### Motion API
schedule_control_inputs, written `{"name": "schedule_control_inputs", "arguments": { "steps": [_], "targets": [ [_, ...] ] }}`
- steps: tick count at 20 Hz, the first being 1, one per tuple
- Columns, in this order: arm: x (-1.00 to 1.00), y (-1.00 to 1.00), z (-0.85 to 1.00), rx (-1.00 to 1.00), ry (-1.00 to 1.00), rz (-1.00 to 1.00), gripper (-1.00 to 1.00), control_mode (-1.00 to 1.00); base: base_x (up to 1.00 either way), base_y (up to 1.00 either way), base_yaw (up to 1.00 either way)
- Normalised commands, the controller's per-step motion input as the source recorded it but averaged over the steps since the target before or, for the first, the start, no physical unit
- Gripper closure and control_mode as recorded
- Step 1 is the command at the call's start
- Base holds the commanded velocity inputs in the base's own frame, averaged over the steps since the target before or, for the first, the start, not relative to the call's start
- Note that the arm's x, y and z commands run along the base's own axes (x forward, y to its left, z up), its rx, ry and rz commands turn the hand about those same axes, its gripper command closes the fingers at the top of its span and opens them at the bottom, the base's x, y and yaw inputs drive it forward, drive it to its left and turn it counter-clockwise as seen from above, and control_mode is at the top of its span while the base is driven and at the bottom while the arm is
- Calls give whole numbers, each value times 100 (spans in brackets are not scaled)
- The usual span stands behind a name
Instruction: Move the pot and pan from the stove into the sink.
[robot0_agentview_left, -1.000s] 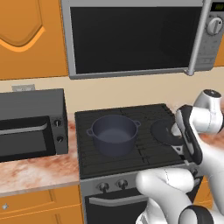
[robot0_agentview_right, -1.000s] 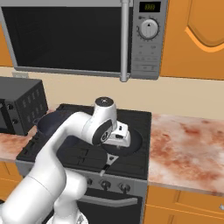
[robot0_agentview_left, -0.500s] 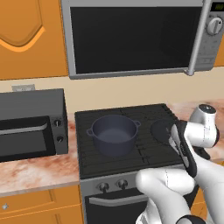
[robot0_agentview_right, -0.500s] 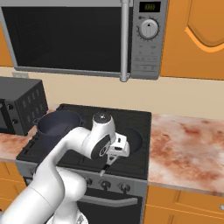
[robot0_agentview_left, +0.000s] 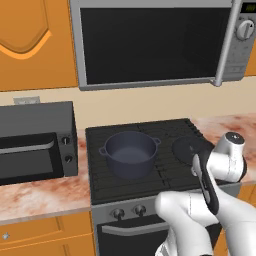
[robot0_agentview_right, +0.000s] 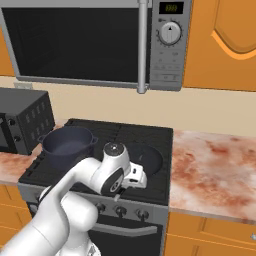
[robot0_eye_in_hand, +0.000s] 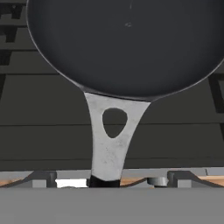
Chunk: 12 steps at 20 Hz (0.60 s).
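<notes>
The black pan lies on the right side of the stove, its grey handle pointing toward the front edge. My gripper hangs low over that handle, open, with a fingertip on each side and a gap to the handle. From the base the pan is partly covered by my hand. The dark pot with two loop handles stands on the left burners, also seen as the pot left of my arm. The sink is out of view.
A black toaster oven sits on the counter left of the stove. A microwave hangs above it. Marbled countertop runs to the right of the stove. Knobs line the stove front below my hand.
My hand has come down and toward the stove's front edge, over the pan handle. The jaws stayed wide. Pot and pan have not moved.
</notes>
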Motion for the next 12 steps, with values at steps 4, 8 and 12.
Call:
{"name": "schedule_control_inputs", "arguments": {
  "steps": [4, 8, 12],
  "targets": [
    [0, 0, -4, 0, 0, 0, -100, -100, 0, 0, 0],
    [0, 0, -28, -2, 0, 0, -100, -100, 0, 0, 0],
    [0, 0, -32, 0, 0, 0, -100, -100, 0, 0, 0]
  ]
}}
